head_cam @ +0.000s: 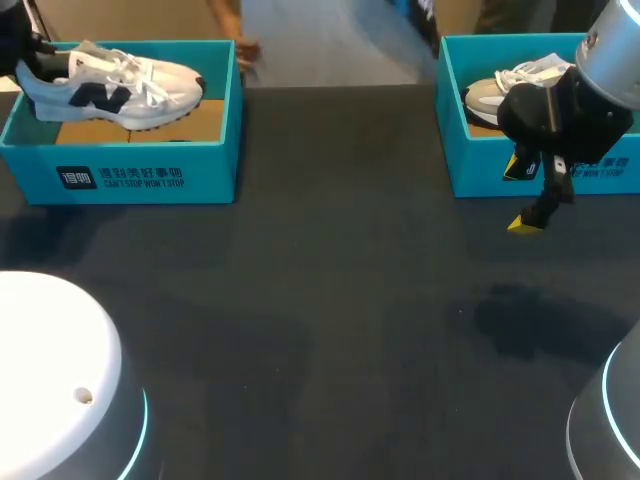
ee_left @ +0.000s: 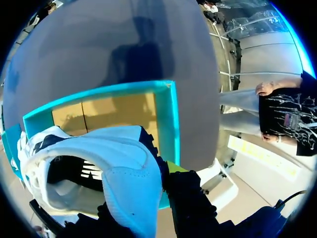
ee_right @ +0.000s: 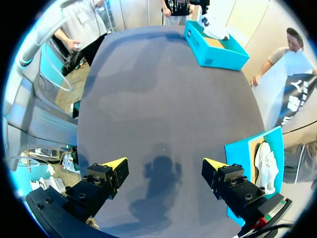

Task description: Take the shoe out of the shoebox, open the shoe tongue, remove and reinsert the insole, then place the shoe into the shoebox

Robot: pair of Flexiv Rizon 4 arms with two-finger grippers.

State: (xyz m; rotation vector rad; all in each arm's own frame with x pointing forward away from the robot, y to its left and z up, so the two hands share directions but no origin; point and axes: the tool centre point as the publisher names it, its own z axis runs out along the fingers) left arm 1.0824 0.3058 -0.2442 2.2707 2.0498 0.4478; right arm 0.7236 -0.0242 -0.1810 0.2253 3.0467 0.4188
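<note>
A white shoe with navy panels (head_cam: pixel 110 85) is held tilted above the teal shoebox (head_cam: pixel 140 170) at the table's far left, toe pointing right. My left gripper (head_cam: pixel 22 55) is shut on its heel end. In the left wrist view the heel collar of the shoe (ee_left: pixel 99 158) sits between the dark fingers of the left gripper (ee_left: pixel 148 203), above the box's cardboard floor and teal rim (ee_left: pixel 168 119). My right gripper (head_cam: pixel 520 195) hangs open over the table, holding nothing. Its own view shows the right gripper (ee_right: pixel 164 166) with its yellow tips wide apart above bare dark tabletop.
A second teal shoebox (head_cam: pixel 480 170) holding a grey-and-white shoe (head_cam: pixel 505 85) stands at the far right, just behind my right gripper. In the right wrist view that box (ee_right: pixel 242 148) lies beside the gripper. The table (head_cam: pixel 320 300) is dark.
</note>
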